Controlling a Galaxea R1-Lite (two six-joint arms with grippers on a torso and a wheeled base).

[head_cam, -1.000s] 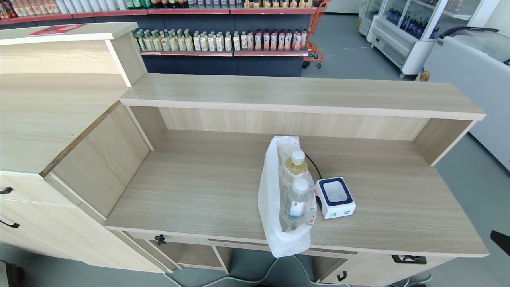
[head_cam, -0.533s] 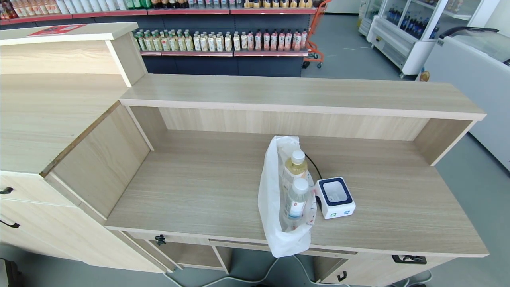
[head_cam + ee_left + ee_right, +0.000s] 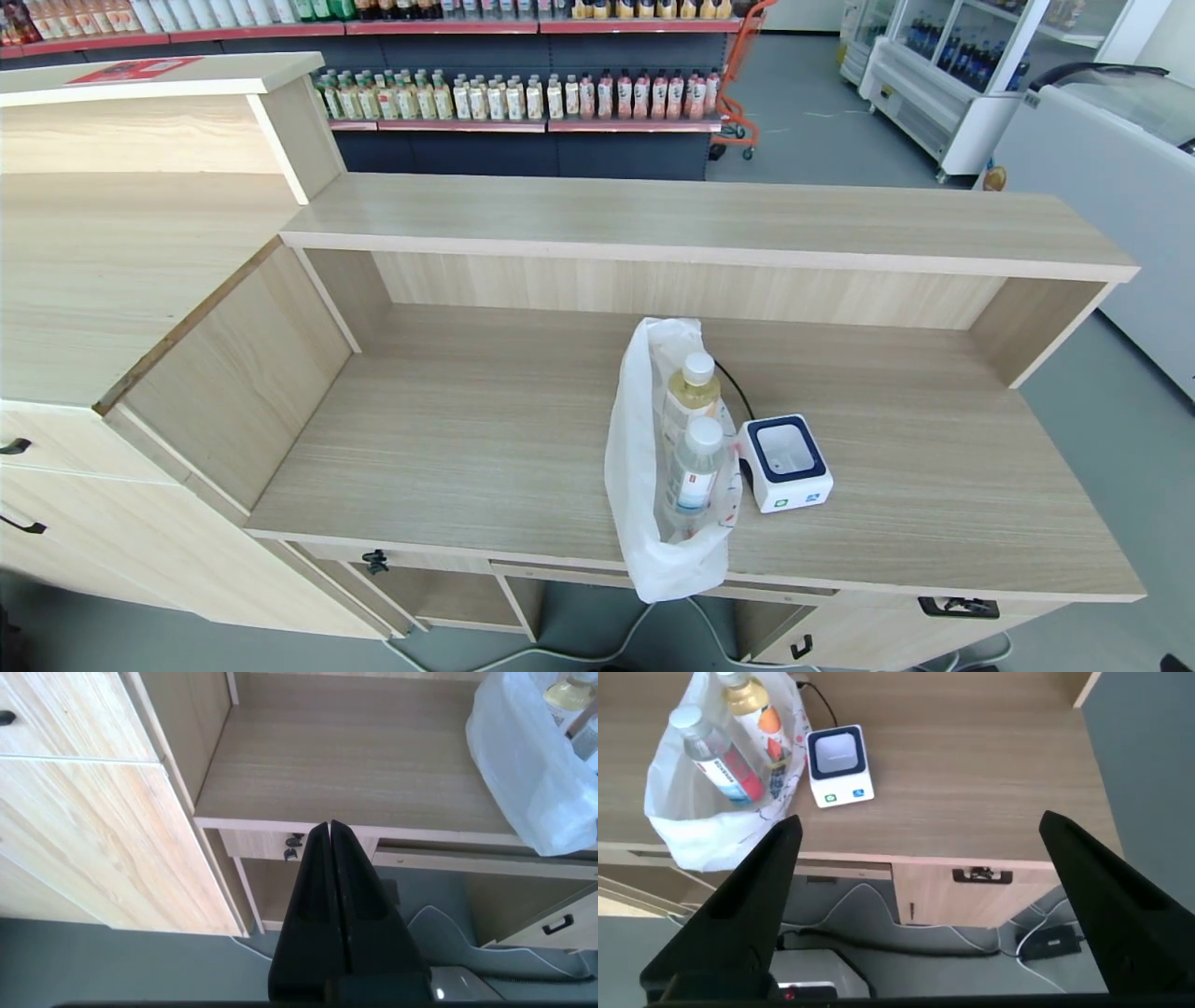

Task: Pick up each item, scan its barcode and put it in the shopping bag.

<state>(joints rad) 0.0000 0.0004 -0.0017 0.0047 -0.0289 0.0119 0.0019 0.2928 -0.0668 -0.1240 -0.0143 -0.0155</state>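
Both bottles bagged, arms hanging back from the counter

The white shopping bag (image 3: 644, 504) is standing on the wooden counter (image 3: 485, 439), its lower end sagging over the near edge. Two bottles are sitting upright inside it: a yellow-drink bottle (image 3: 693, 392) toward the back and a clear bottle (image 3: 698, 467) in front of it. The white barcode scanner (image 3: 786, 462) is resting just beside the bag on the robot's right, with its black cord (image 3: 733, 383) running off toward the back panel.

Every item in sight is already lying in the bag, so the picking, scanning and bagging is looking finished, or very nearly so; whether anything is waiting elsewhere cannot be told.

The left gripper (image 3: 332, 835) is hanging in front of the counter and higher than its top, its jaws pressed together on nothing. The right gripper (image 3: 920, 821) is hovering in front of the counter off to the right, jaws spread wide and carrying nothing.

For moving, wood is stretching wide on both sides of the bag. The side panel (image 3: 243, 373) is walling in the left, a shorter panel the right, and the raised ledge (image 3: 709, 219) is overhanging the back, so any reach is best entering from the front, minding the bag's overhang and the cord
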